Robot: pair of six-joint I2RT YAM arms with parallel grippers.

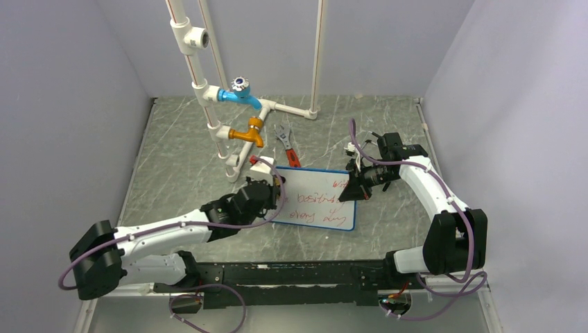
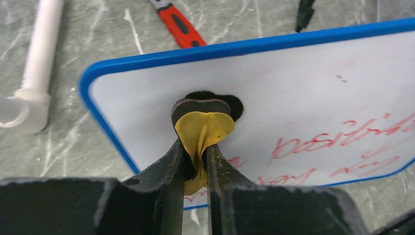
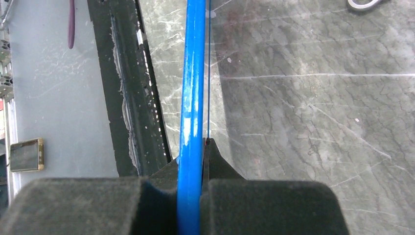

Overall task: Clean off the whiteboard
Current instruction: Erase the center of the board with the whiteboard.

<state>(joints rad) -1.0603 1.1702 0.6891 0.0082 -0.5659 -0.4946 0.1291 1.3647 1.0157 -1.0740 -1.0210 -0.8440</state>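
**Item: whiteboard** (image 1: 320,199). A small rectangular board with a thin blue frame and rounded corners.
- Location: just below the middle of the top view, held above the grey veined table (image 1: 180,159), between the two arms.
- Face: three lines of red handwriting run across its right and lower part. The left part is white in the left wrist view.
- Attitude: the right wrist view shows it edge-on, as a blue strip running up the frame. It is held up off the table.

**Tool: left gripper** (image 2: 195,157). The jaws are nearly together, pinching a yellow eraser pad (image 2: 209,126) with a black underside. The pad's black face is pressed against the board's white surface near the upper left corner.

**Tool: right gripper** (image 3: 198,147). The jaws are closed tight on the board's blue frame at its right edge.

**Nearby**
- A red-handled wrench (image 1: 286,146) lies just above the board in the top view.
- A white pipe stand (image 1: 229,121) with a blue tap and an orange tap is at upper centre.

**Obscured**
- The handwriting is only partly legible.
- The left gripper covers the board's left edge in the top view.
- The wrench head is cut off at the top of the left wrist view.
- The left fingers hide part of the pad.
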